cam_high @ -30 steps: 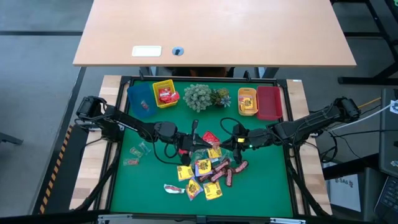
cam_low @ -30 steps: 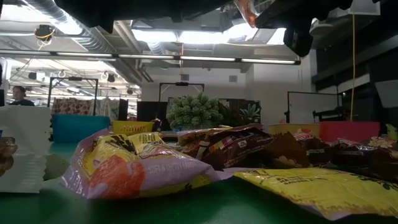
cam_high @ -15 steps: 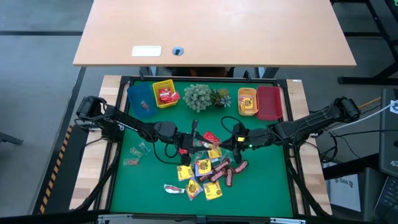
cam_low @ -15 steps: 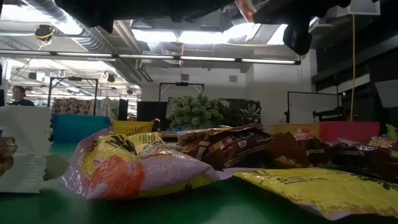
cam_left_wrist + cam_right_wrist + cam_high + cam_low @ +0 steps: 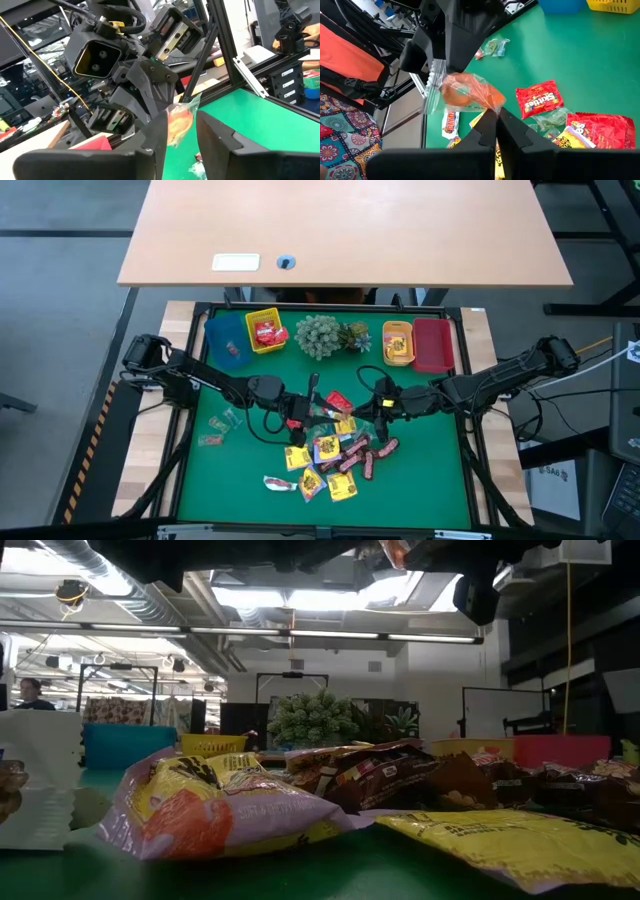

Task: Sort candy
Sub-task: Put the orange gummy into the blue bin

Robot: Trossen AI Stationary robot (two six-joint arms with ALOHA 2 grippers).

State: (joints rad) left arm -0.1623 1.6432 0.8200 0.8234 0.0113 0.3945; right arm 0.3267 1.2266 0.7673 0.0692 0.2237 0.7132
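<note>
I see a clear wrapper with an orange sweet [image 5: 470,95] held above the green mat [image 5: 420,480], pinched at one corner by my right gripper [image 5: 495,117], whose fingers are pressed together on the plastic. The same wrapper sits in the gap between the fingers of my left gripper [image 5: 181,131]; those fingers stand a little apart on either side of it, and I cannot tell whether they touch it. Both grippers meet over the middle of the mat, just above the heap of candy [image 5: 335,455]: yellow square packets, dark bars and red packets, with one red packet [image 5: 538,98] lying apart from the rest. Two pale wrappers [image 5: 222,421] lie near the mat's left edge. Along the far side stand a blue bin [image 5: 226,340], a yellow bin [image 5: 264,332] with red packets inside, a grey-green plant [image 5: 321,335], an orange bin [image 5: 398,343] and a red bin [image 5: 433,344].
</note>
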